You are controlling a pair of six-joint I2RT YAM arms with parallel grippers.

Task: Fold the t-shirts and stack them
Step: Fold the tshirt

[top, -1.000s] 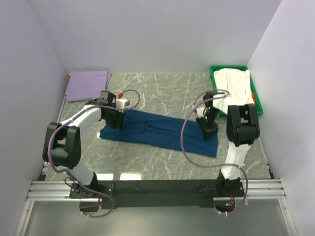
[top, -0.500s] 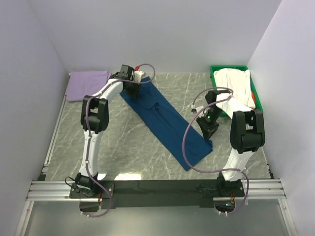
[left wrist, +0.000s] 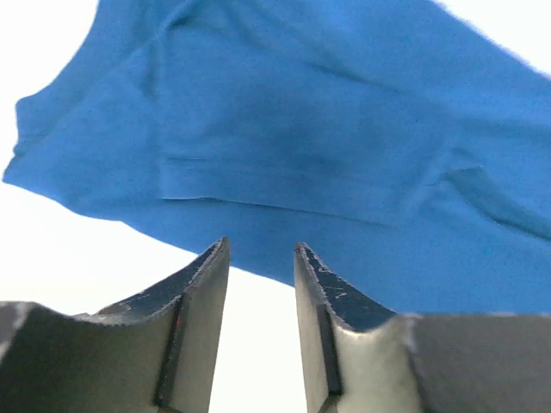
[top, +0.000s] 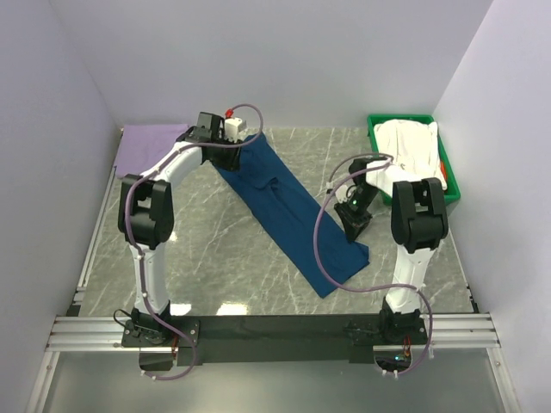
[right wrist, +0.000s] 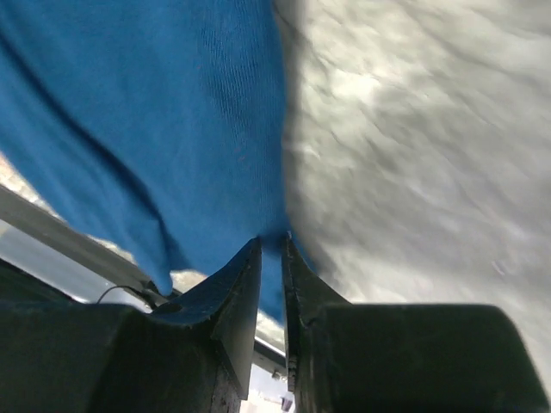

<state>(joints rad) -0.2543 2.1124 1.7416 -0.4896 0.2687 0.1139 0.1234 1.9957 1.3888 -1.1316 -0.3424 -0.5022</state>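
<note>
**Item:** navy shirt (top: 288,206). It is lying as a long, narrow band, running slantwise across the table (top: 215,249) from far left-centre to near right, and is mostly flat.

**Left gripper** (top: 225,159): it is hovering at the band's far end. In its wrist view the fingers are standing a little apart, with blank brightness showing between them. The cloth's edge is lying just past the tips, so nothing is being gripped.

**Right gripper** (top: 355,225): it is sitting at the band's near right edge. Its fingers are pressing almost together and pinching a fold of blue cloth at the tips.

**Handling:** the shirt is looking light, thin and limp. It is likely to sag, stretch and wrinkle if pulled from one point, and to drag on the stone-patterned top. Holds are best taken at hems or corners, at both ends together, pinching every layer.

**Other stock:**
- A lavender shirt (top: 146,148) is lying flat at the far left corner, well apart.
- A white shirt (top: 411,144) is lying heaped in the green bin (top: 401,118) at far right.
- A sliver of orange-red cloth (top: 442,169) is peeking out beside the white shirt.

**Not legible:**
- No printed graphic is showing on the navy shirt, and its layer count cannot be told.
- The left wrist view is washing out to white around the cloth.
- The right wrist view is blurring.
- The orange-red piece is mostly hidden.
</note>
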